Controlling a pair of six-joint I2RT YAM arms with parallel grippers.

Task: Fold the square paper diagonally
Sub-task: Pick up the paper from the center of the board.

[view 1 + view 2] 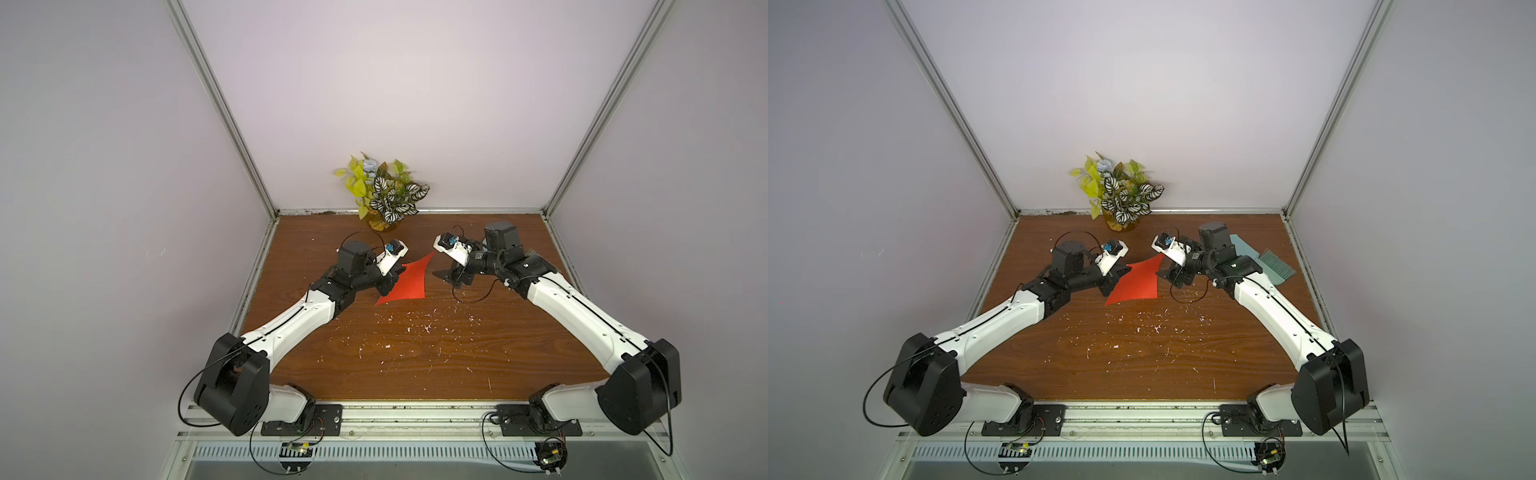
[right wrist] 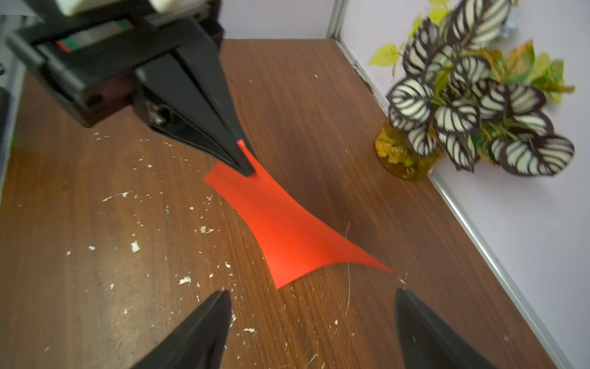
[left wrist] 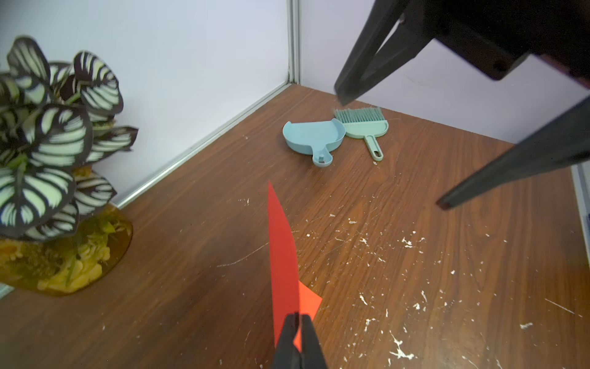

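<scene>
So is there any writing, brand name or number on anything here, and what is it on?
None can be read. The square paper is plain, the dustpan and brush show no marks, and the small circuit board at the front edge is too small to tell.

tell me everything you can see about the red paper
The red paper is a thin, plain red-orange sheet, matte, with no crease visible. It bows upward rather than lying flat on the wooden table. The left tool is shut on one edge, holding it raised; the open right tool sits near it, not touching.
</scene>
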